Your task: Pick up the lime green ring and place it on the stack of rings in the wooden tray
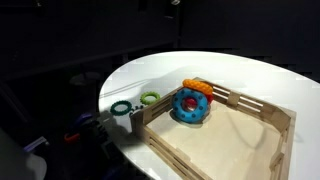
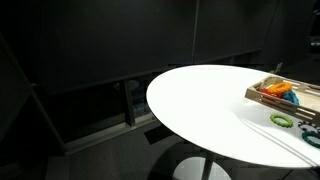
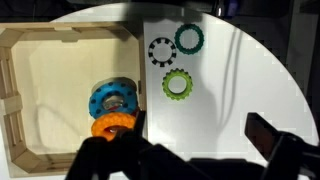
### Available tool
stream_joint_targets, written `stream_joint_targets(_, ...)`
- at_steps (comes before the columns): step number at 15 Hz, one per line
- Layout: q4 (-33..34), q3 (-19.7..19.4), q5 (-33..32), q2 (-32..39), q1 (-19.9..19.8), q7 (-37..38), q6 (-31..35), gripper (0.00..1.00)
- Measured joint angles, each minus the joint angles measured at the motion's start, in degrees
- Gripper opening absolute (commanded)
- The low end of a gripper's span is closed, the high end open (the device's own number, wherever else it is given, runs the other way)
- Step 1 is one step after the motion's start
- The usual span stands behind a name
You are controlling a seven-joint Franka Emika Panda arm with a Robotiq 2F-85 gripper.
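The lime green ring [image 3: 177, 84] lies flat on the white table just outside the wooden tray [image 3: 30, 40]; it also shows in both exterior views [image 1: 150, 98] [image 2: 283, 120]. The stack of rings sits inside the tray near that wall, with the blue ring [image 3: 113, 98] at the base and an orange ring [image 3: 113, 124] against it; in an exterior view the orange ring lies on top [image 1: 193, 102]. My gripper [image 3: 200, 140] is open and empty, high above the table, with the lime green ring beyond its fingertips. The gripper just shows at the top edge of one exterior view.
A teal-green ring [image 3: 189, 40] and a dark toothed ring [image 3: 161, 51] lie on the table beyond the lime green ring. The round white table [image 3: 250, 80] drops off at its curved edge. The tray's slatted walls [image 1: 250, 103] stand up around the stack.
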Motion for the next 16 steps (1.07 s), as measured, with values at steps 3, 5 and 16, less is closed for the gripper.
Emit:
stream_joint_targets(3,-0.29,2.21,0.0,0.68,0.6,1.19,2.45,1.0)
stream_joint_targets(5,-1.51,3.36,0.0,1.14,1.18,2.91,5.3,1.0)
stream_joint_targets(16,-12.99,4.35,2.97,6.92,1.6,6.9,23.69,1.0)
